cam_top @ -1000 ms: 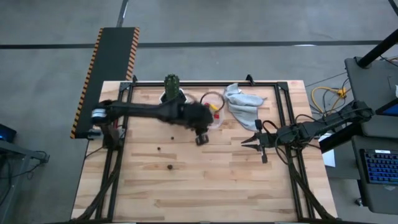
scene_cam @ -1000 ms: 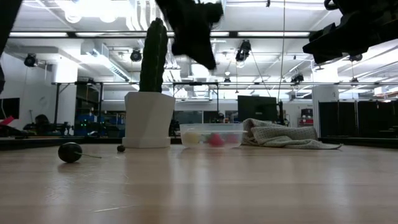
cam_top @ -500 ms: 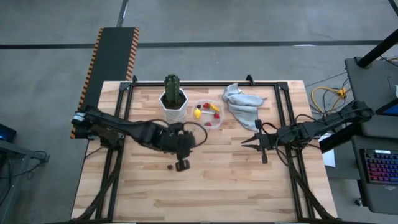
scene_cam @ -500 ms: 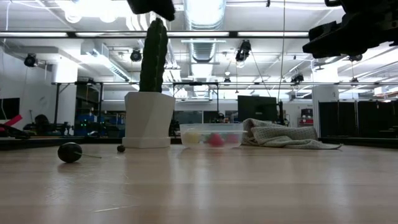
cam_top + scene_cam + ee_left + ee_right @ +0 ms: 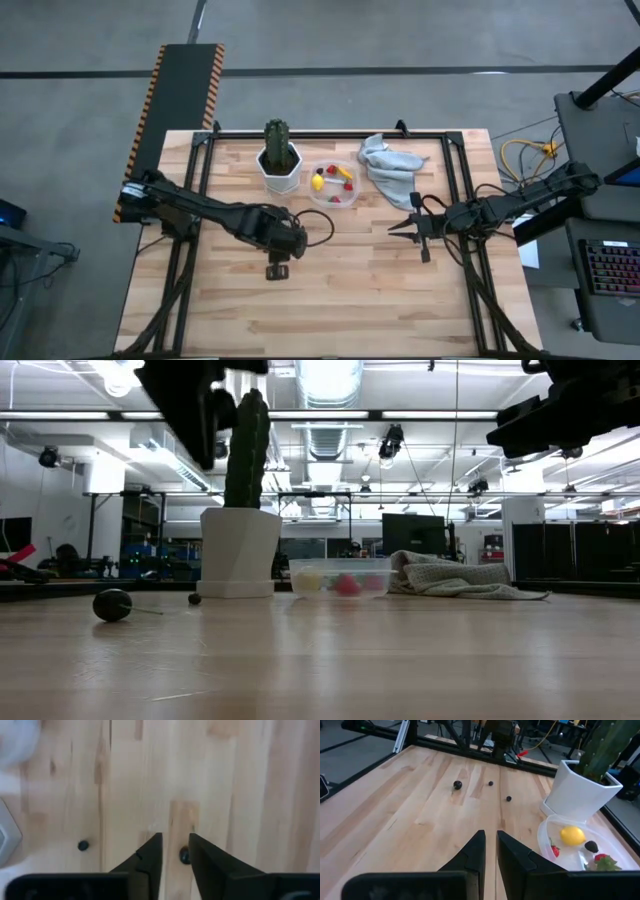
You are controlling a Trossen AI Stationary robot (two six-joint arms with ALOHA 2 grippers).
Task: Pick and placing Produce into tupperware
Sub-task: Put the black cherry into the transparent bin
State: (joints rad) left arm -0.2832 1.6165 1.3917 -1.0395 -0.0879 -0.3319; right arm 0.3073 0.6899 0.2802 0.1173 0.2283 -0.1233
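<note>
While one dark berry (image 5: 184,855) is framed between its narrowly parted fingers, the left gripper (image 5: 277,270) is held empty above the table (image 5: 380,300), left of centre, apparently lined up for a pick. A second berry (image 5: 83,845) lies apart nearby. Further out, the tupperware (image 5: 334,184) is set at the far edge beside the cactus pot (image 5: 279,172), with lemon (image 5: 572,835) and red pieces (image 5: 555,851) inside. At right, the right gripper (image 5: 397,228) is parked nearly closed, holding nothing.
</note>
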